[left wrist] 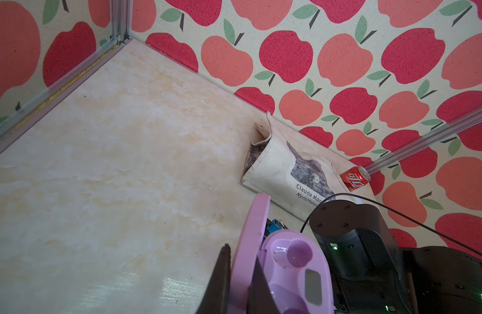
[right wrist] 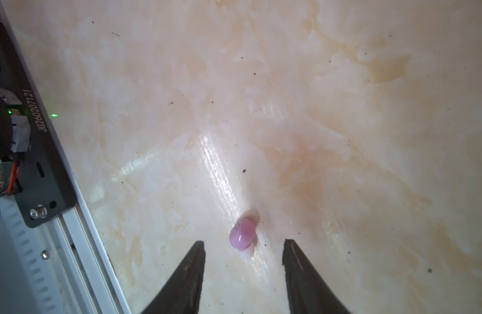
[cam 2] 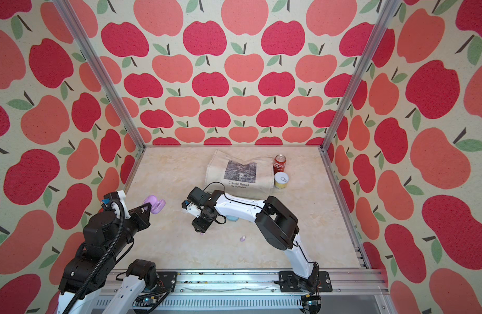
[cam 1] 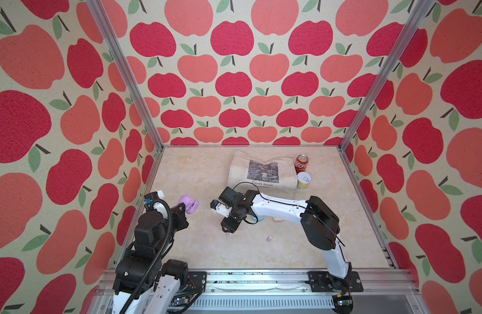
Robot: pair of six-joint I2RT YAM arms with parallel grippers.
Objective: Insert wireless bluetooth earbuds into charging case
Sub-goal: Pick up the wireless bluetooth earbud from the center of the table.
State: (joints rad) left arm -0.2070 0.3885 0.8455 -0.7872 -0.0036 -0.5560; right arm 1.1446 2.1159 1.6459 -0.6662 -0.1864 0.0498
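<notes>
Left gripper [left wrist: 241, 267]: clamped shut on the lid of the lilac oval plastic charging case [left wrist: 291, 274]. One finger is outside the lid and one is between lid and base. The case is hinged open and held up clear of the cream marble-look tabletop [cam 1: 196, 252]. In both top views it sticks out past the fingertips [cam 1: 189, 204] [cam 2: 154, 204]. One round well in the base faces the wrist camera; I can't tell whether anything is seated in it.

Right gripper [right wrist: 244, 244]: pointed down at the table, jaws apart and gripping nothing. A tiny lilac-pink bean-shaped plastic earbud [right wrist: 242, 237] lies on the tabletop between the two fingertips, with a gap on each side. In a top view it just peeks out under the gripper [cam 1: 228, 233].

A second tiny lilac plastic earbud [cam 1: 269, 239] also lies on the table, apart from the right gripper, on its arm-base side.

A light blue plastic case [cam 2: 231, 218] and a pale pink plastic case [cam 1: 277, 219] are just behind the right wrist, mostly hidden under the forearm.

Well beyond the right gripper, towards the back wall, are a cream canvas tote bag with a grey print [cam 1: 261, 171], a red soda can [cam 1: 301, 163] and a yellow tin can [cam 1: 304, 181]. The two cans stand right beside the bag.
</notes>
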